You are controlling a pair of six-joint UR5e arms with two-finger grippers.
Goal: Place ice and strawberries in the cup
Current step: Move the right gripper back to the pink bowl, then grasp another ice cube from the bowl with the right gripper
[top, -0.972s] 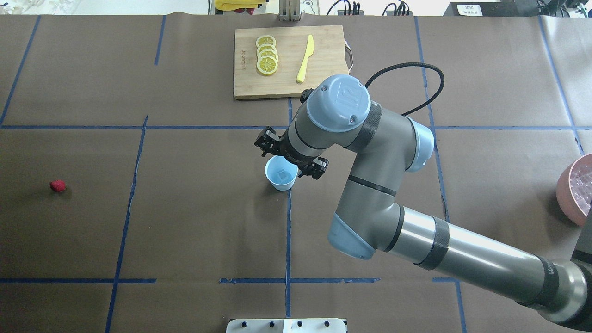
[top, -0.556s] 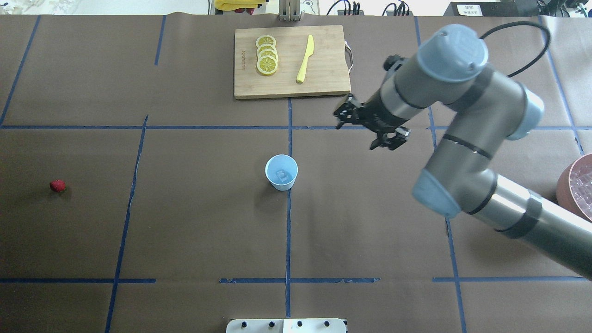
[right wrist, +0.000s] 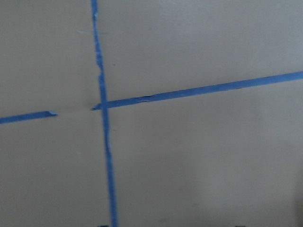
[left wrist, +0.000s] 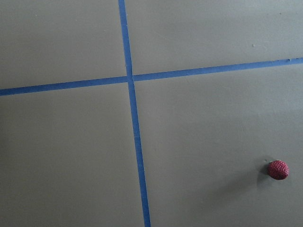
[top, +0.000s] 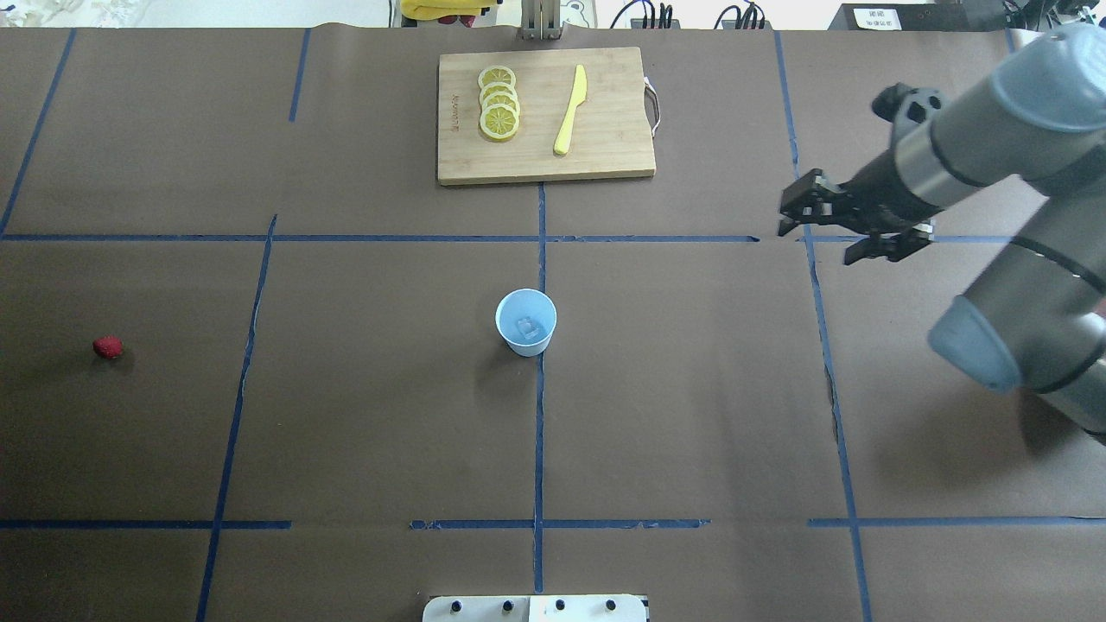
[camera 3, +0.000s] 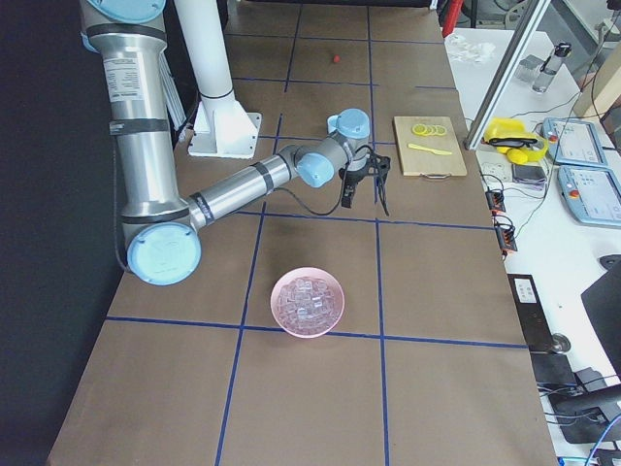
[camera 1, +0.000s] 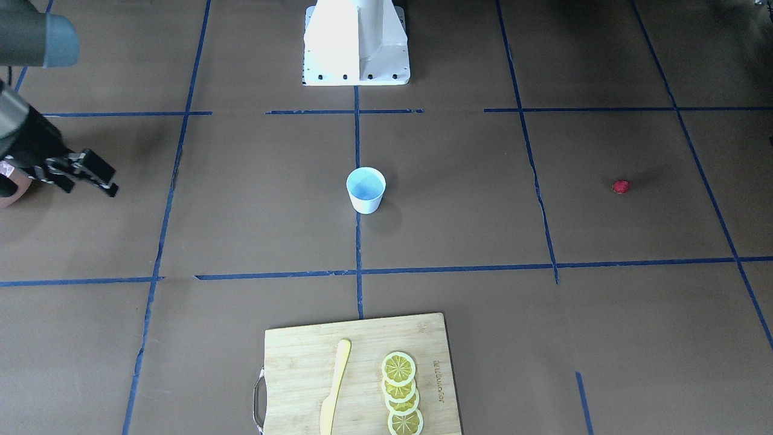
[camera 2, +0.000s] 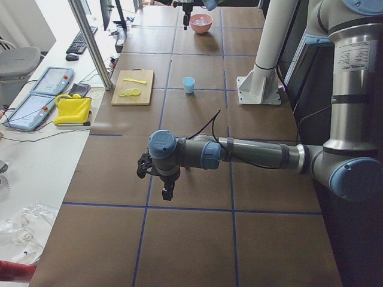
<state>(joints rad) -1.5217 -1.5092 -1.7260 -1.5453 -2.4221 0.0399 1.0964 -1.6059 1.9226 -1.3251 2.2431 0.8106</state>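
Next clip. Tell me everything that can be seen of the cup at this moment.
The cup is small, white outside and pale blue inside, and tapers toward its base. It could be paper or plastic; I cannot tell which. It stands upright, mouth open, near the middle of the brown-covered table, with its base on a blue tape line. One translucent ice cube lies at its bottom. Nothing else touches it.

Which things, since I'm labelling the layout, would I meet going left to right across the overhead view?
strawberry → cup → right gripper. The cutting board overlaps the cup's span, so it is left out.
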